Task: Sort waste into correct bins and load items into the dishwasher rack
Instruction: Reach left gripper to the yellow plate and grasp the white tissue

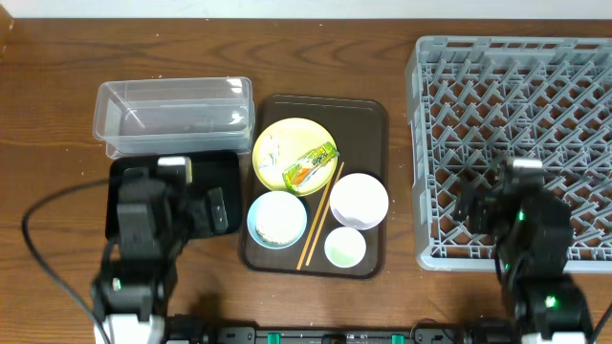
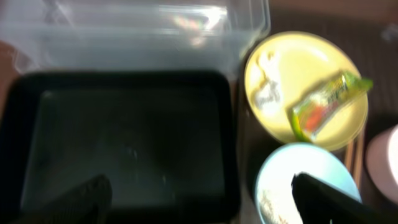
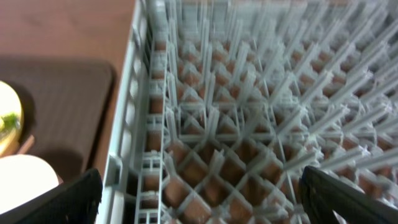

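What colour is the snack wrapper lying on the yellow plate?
The wrapper is green and yellow with an orange patch, clearest in the left wrist view.

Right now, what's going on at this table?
Neither arm is holding anything. The left end effector hangs open above the black bin, and the right end effector hangs open above the dishwasher rack. The snack wrapper lies on the yellow plate. The plate, white bowl, blue bowl, green cup and chopsticks all sit on the brown tray. No dishes show in the rack yet.
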Tool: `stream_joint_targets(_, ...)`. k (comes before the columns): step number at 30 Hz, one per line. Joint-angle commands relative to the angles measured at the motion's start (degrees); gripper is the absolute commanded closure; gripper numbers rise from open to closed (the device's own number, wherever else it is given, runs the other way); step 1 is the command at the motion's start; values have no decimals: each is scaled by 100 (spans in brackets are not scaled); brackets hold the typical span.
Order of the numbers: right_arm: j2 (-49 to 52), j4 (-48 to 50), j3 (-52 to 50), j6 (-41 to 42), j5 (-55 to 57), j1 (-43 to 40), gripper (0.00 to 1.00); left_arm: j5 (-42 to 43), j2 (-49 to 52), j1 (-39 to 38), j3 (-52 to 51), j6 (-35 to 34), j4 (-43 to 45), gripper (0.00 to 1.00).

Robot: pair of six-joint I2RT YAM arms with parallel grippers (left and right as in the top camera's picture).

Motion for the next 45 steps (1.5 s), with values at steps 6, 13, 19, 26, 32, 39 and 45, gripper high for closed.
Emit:
stream_joint_targets(6, 1193, -1296, 1344, 72, 24, 107, 1, 426, 1311, 9, 1552, -109, -1674, 5)
stream_joint_targets(13, 1285, -1307, 1379, 72, -105, 107, 1, 671, 1368, 9, 1561, -439, -1283, 5)
stream_joint_targets(19, 1287, -1248, 1379, 72, -101, 107, 1, 846, 1644, -127, 1563, -433, -199, 6)
stream_joint_targets(26, 1287, -1244, 1379, 72, -98, 107, 1, 109, 2424, -905, 1563, -315, 538, 8)
stream_joint_targets(32, 1287, -1244, 1379, 72, -96, 107, 1, -518, 3259, -1628, 1563, -46, 981, 12)
stream_joint_targets(39, 1287, -1246, 1379, 72, -96, 107, 1, -787, 4159, -1873, 1561, -50, 1377, 23)
stream_joint_targets(45, 1287, -1244, 1379, 70, -96, 107, 1, -765, 4706, -1873, 1561, -72, 1486, 30)
